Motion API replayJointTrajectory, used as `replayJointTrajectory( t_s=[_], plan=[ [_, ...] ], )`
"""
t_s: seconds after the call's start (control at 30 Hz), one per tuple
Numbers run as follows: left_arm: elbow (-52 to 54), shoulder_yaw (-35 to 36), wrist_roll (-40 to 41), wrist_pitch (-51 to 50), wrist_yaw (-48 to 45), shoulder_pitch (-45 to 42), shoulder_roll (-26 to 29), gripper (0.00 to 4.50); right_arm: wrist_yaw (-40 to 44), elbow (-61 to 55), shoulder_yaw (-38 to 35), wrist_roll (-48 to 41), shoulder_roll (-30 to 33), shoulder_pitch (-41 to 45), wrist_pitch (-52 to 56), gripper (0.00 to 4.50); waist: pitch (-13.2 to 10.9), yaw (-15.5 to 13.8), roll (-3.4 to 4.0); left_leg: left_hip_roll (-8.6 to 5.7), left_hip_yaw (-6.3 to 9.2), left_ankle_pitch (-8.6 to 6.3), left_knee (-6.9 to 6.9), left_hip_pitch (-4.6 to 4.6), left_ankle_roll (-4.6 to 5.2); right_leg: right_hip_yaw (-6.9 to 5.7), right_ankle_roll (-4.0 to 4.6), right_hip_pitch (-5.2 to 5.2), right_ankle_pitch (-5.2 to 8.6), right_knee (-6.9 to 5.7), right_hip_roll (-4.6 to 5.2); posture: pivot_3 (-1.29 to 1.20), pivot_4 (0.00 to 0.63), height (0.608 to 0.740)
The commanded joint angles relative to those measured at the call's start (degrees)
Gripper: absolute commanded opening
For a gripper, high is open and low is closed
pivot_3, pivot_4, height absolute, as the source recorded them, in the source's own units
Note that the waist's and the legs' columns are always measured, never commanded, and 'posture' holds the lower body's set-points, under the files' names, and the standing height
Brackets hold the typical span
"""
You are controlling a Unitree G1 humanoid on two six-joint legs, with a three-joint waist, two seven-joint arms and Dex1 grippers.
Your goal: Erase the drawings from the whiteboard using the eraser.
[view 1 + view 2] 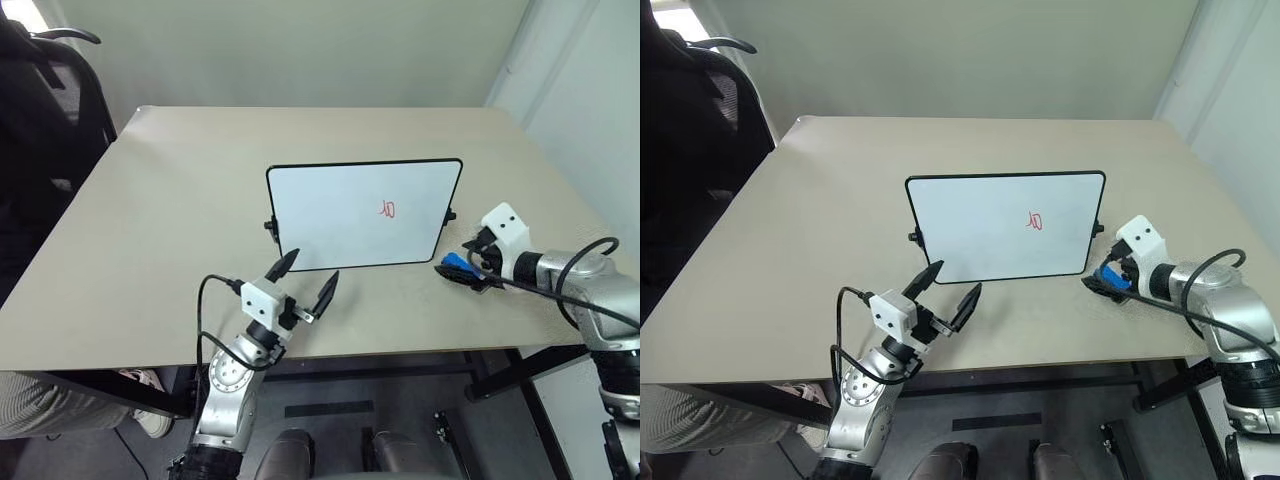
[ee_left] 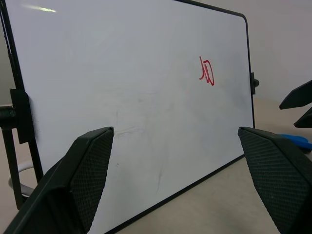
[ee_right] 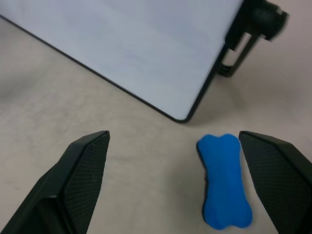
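While the whiteboard (image 1: 362,215) stands propped near the middle of the counter (image 1: 150,220), tilted back on its small black side clips, we see the drawings (image 1: 387,209) on it as one small red scribble, right of the board's middle. The eraser (image 3: 224,180), a bright blue bone-shaped block, lies flat on the counter just beside the board's lower right corner, apart from its rim.

Our right gripper (image 3: 185,180) hangs over that spot, angled down toward the counter, its fingers (image 3: 78,175) spread wide. The eraser lies between them, close to one finger and well off from the other; neither touches it.

Our left gripper (image 1: 304,278) hovers at the near edge of the counter in front of the board's lower left corner. Its fingers (image 2: 87,170) stand wide apart and hold nothing, pointing up at the board's face.

A dark chair (image 1: 45,110) stands off the counter's far left side.
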State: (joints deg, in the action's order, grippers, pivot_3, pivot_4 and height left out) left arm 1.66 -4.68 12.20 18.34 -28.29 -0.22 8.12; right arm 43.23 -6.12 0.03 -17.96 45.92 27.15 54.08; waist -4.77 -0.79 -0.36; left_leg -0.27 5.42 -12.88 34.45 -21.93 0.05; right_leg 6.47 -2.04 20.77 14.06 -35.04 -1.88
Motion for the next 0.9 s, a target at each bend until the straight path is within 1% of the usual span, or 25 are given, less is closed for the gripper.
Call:
replayJointTrajectory(
  t_s=[0.03,0.1,0.3,0.37,0.63,0.83,0.87,0.9],
  plan=[
    [0.79,0.18,0.22,1.03,0.08,0.06,-0.13,4.43,2.16,3.79,-0.41,-0.36,1.46,2.52,-0.10,4.50,0.00,0.00,0.00,0.00,0.00,0.00,0.00,0.00,0.00,0.00,0.00,0.00,0.00,0.00,0.00,0.00,0.150,0.740],
    [1.13,0.15,0.18,1.01,0.12,0.41,-0.14,4.43,2.97,7.83,-0.07,-0.02,1.49,4.29,-0.67,4.50,0.00,0.00,0.01,0.00,0.00,0.00,0.00,0.00,0.00,0.00,0.01,0.01,0.00,-0.01,0.00,0.00,0.150,0.740],
    [2.13,0.44,0.22,1.02,0.24,1.31,0.15,4.43,7.63,18.37,4.43,3.35,2.04,8.86,-6.78,4.50,0.00,0.02,0.03,0.00,0.00,-0.01,-0.01,0.00,0.01,0.01,0.22,0.02,-0.13,-0.04,0.00,0.00,0.150,0.740],
    [2.34,0.46,0.19,1.03,0.30,1.49,0.18,4.43,8.84,22.48,5.82,4.54,1.48,10.64,-8.72,4.50,0.01,0.04,0.03,0.00,0.00,-0.01,-0.01,0.02,0.01,0.00,0.46,0.01,-0.27,-0.05,0.00,0.00,0.150,0.740],
    [3.32,0.61,0.08,0.86,0.74,2.40,0.30,4.43,12.49,37.12,9.78,9.24,-1.14,15.99,-16.54,4.50,0.00,0.01,0.04,0.01,0.00,0.00,-0.01,0.02,0.03,0.00,0.62,0.03,-0.37,-0.04,0.00,0.00,0.150,0.740],
    [3.29,0.89,0.28,0.90,0.73,2.58,0.88,4.43,15.02,42.01,10.43,11.38,-2.66,17.30,-19.89,4.50,0.00,-0.06,0.06,0.02,0.00,-0.03,-0.02,0.01,0.03,0.00,0.69,0.02,-0.43,-0.05,0.00,0.00,0.150,0.740],
    [3.37,0.83,0.26,0.87,0.74,2.63,0.98,4.50,15.23,42.38,10.52,11.76,-2.79,17.34,-20.27,4.13,0.00,-0.05,0.06,0.02,0.00,-0.04,-0.03,0.01,0.02,0.00,0.72,0.02,-0.44,-0.05,0.00,0.00,0.150,0.740],
    [3.41,0.84,0.31,0.85,0.70,2.68,1.11,4.50,15.40,42.64,10.48,12.04,-2.98,17.41,-20.47,3.93,0.00,-0.05,0.06,0.02,0.00,-0.04,-0.03,0.01,0.02,-0.01,0.73,0.02,-0.45,-0.05,0.00,0.00,0.150,0.740]
  ],
)
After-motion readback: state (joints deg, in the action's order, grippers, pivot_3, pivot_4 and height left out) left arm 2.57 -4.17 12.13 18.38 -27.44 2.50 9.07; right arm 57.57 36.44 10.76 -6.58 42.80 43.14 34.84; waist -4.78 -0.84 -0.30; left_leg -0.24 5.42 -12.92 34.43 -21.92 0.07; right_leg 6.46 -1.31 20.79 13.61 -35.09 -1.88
